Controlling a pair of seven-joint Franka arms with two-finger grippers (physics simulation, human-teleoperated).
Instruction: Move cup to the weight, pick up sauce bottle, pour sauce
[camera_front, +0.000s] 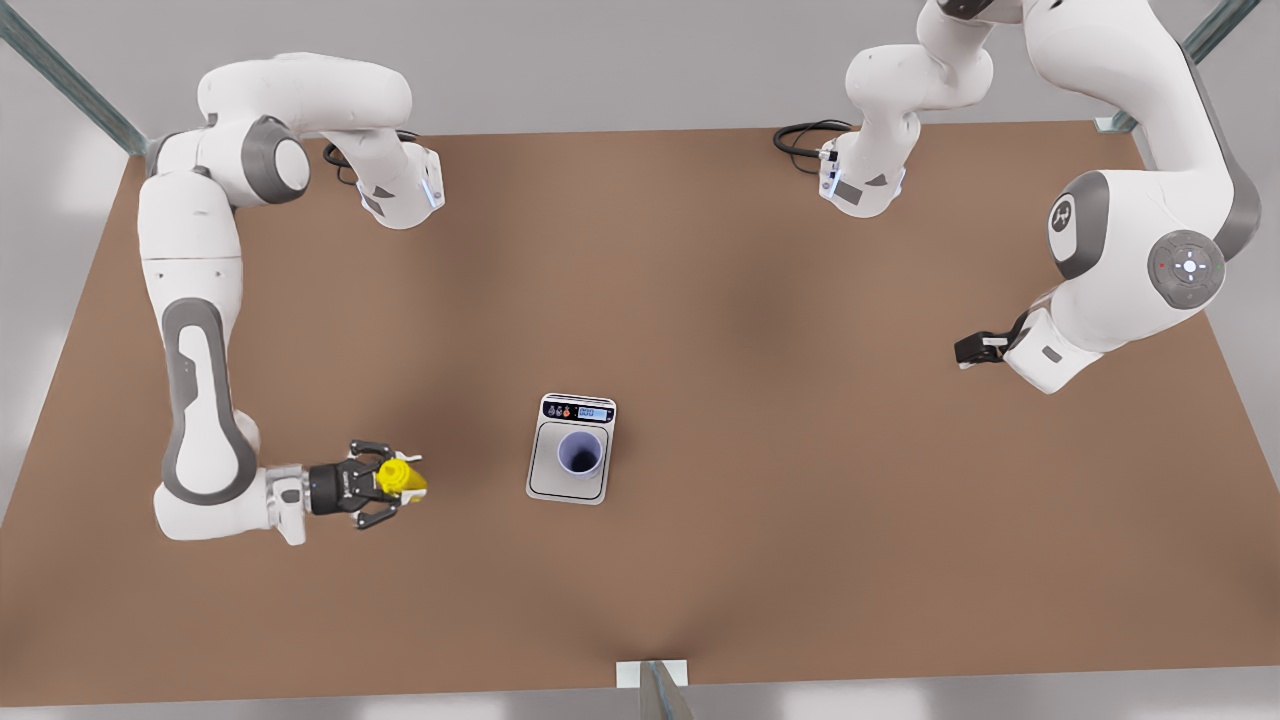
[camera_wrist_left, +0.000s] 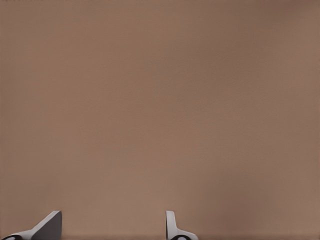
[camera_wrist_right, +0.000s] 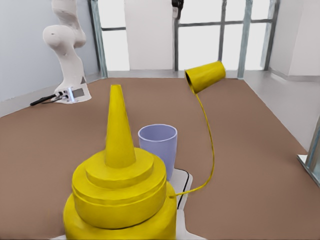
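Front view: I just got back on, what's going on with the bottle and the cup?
The right gripper, at the front view's left, holds the sauce bottle above the table, off to the side of the weight. The cup already stands on the weight. The left gripper waits at the front view's right, fingers apart.

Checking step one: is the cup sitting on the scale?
Touching. In the front view the cup stands within the kitchen scale's grey plate; the right wrist view shows its base on that plate.

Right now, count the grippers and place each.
2. The right gripper, at the front view's left, is shut on the sauce bottle. The left gripper, at the front view's right, waits open over the table.
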